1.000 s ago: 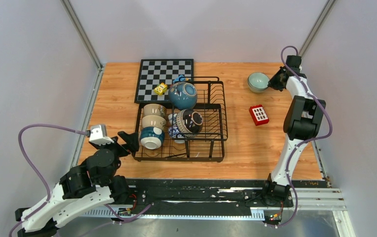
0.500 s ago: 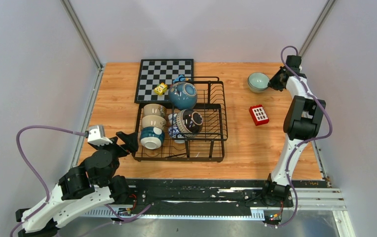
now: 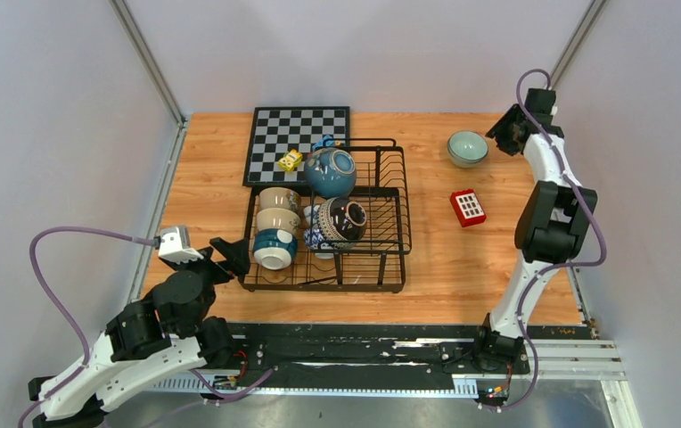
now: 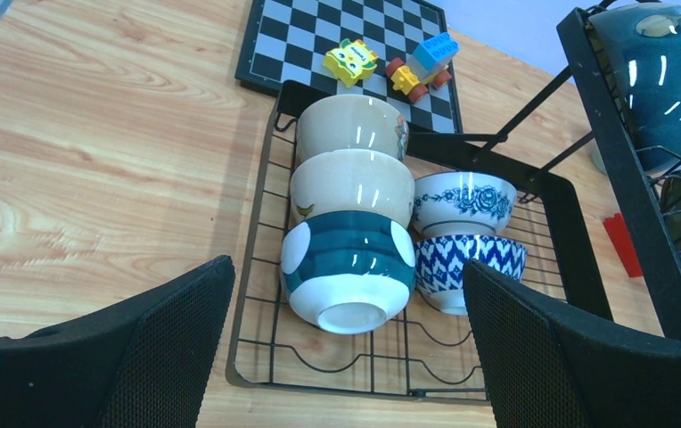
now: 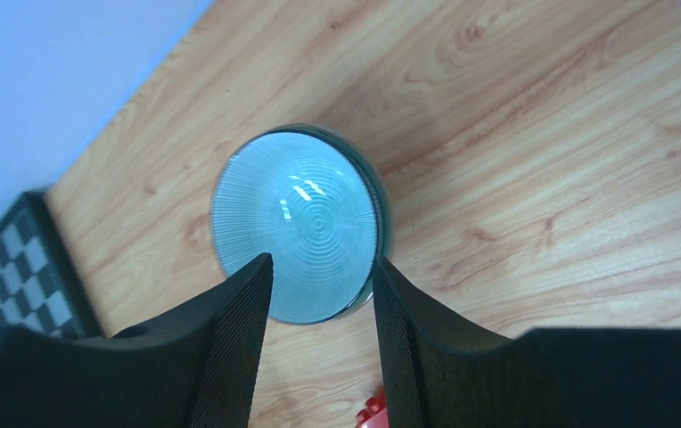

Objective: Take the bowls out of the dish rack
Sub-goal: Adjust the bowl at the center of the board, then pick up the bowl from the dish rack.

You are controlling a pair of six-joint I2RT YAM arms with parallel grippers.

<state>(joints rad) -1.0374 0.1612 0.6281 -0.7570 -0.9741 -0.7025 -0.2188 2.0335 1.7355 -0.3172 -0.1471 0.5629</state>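
Mint bowl [image 3: 467,147] upright, mouth up

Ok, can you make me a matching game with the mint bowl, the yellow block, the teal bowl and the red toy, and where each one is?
Things:
1 mint bowl
2 yellow block
3 teal bowl
4 red toy

Places:
A in the dish rack
B on the table, far corner, near the right gripper
C on the chessboard
D on the table, just right of the rack

Pairs: 1-B, 2-C, 3-A, 4-D
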